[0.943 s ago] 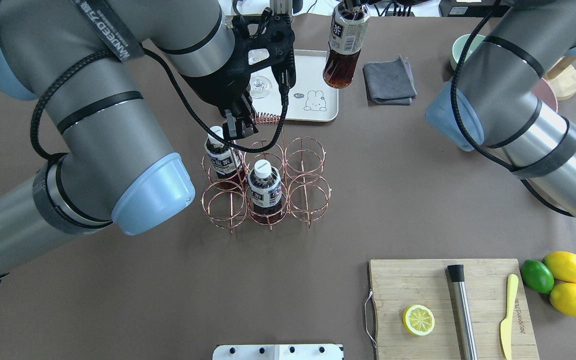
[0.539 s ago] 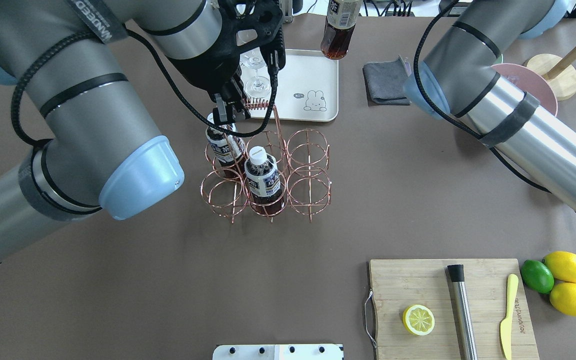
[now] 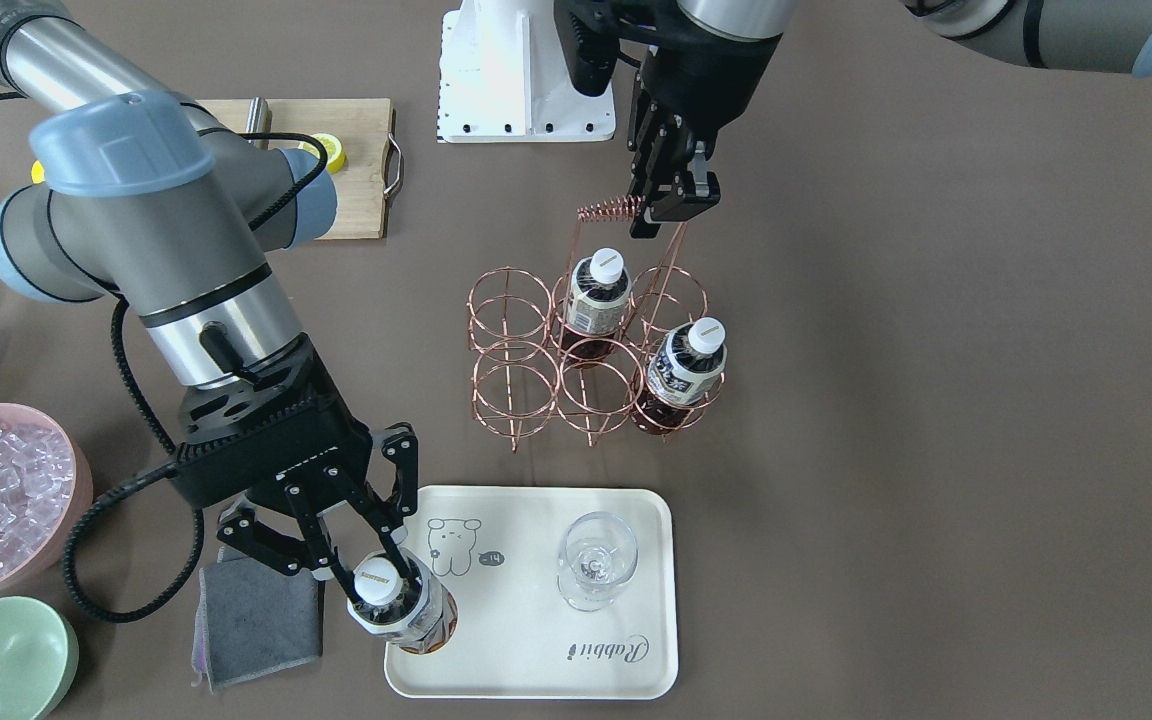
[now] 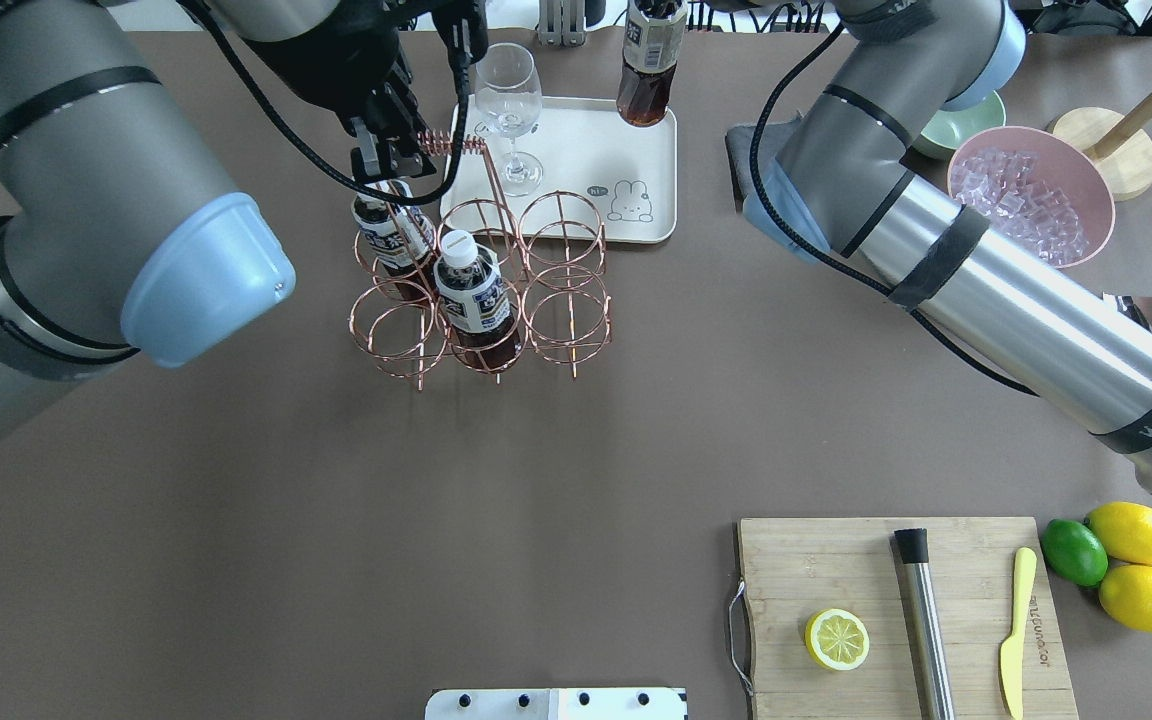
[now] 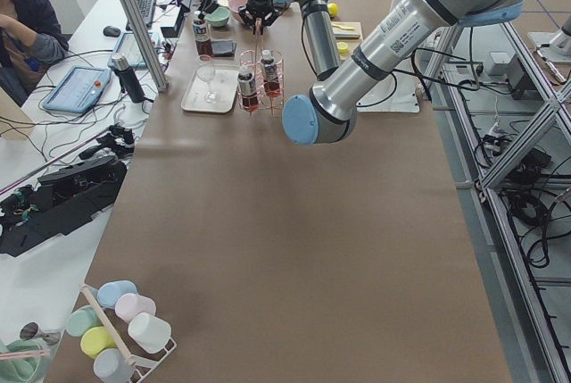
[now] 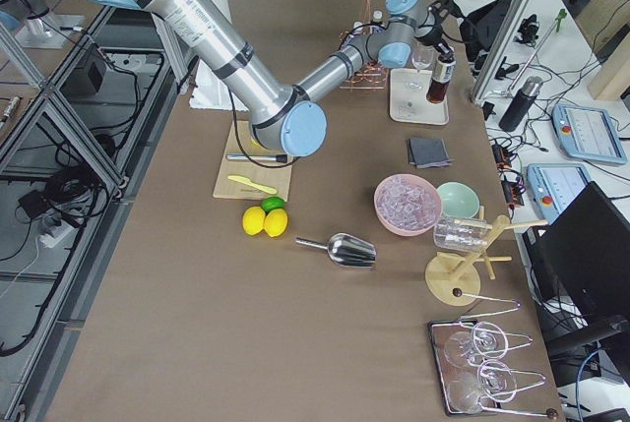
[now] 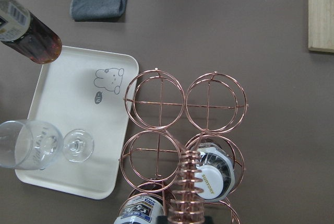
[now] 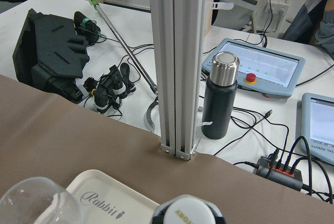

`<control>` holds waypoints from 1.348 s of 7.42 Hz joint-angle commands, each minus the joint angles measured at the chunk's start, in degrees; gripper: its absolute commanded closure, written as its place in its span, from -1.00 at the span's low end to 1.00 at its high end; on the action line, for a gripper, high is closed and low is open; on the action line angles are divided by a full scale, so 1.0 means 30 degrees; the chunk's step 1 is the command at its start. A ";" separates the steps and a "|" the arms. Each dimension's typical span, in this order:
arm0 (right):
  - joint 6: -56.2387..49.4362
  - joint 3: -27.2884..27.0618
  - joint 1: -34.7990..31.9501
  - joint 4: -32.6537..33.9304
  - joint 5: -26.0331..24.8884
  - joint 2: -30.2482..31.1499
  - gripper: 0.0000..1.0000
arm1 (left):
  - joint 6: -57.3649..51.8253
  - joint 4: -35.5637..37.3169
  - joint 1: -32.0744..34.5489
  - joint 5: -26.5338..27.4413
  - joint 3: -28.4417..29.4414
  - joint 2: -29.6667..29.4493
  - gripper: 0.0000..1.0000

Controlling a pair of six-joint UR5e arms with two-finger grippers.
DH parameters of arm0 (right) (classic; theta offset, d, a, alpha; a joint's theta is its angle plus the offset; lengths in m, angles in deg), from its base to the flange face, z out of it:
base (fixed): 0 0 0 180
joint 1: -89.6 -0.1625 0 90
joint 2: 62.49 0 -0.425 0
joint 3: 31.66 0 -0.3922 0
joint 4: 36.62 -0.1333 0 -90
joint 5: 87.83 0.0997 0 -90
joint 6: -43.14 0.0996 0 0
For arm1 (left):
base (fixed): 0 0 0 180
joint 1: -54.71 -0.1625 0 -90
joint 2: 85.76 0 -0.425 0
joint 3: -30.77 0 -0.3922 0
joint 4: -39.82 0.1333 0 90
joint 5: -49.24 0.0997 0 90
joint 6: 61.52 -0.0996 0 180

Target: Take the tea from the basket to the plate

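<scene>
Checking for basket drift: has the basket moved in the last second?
Yes. Overhead, the basket shifted left and toward the plate; its far rings now overlap the plate's near edge.

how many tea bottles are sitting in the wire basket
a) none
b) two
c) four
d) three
b: one tea bottle and a second tea bottle stand in cells of the basket, while the third tea bottle is gripped by the right end effector at a corner of the plate.
</scene>
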 commanded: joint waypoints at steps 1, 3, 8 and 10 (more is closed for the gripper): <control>-0.0001 0.0165 0.1468 0.0002 -0.1530 0.0053 1.00 | -0.2190 -0.0009 0.2000 -0.1715 0.0058 0.1297 1.00; -0.0002 0.0458 0.1679 -0.0056 -0.1713 0.0142 1.00 | -0.4592 -0.0009 0.4340 -0.2777 0.0059 0.2819 1.00; -0.0002 0.0868 0.2470 -0.0613 -0.2416 0.0435 1.00 | -1.2847 -0.0009 0.9965 -0.4502 0.1982 0.6367 1.00; -0.0002 0.0810 0.2470 -0.0613 -0.2445 0.0377 -0.98 | -1.6660 -0.0009 1.2136 -0.4715 0.4121 0.7130 1.00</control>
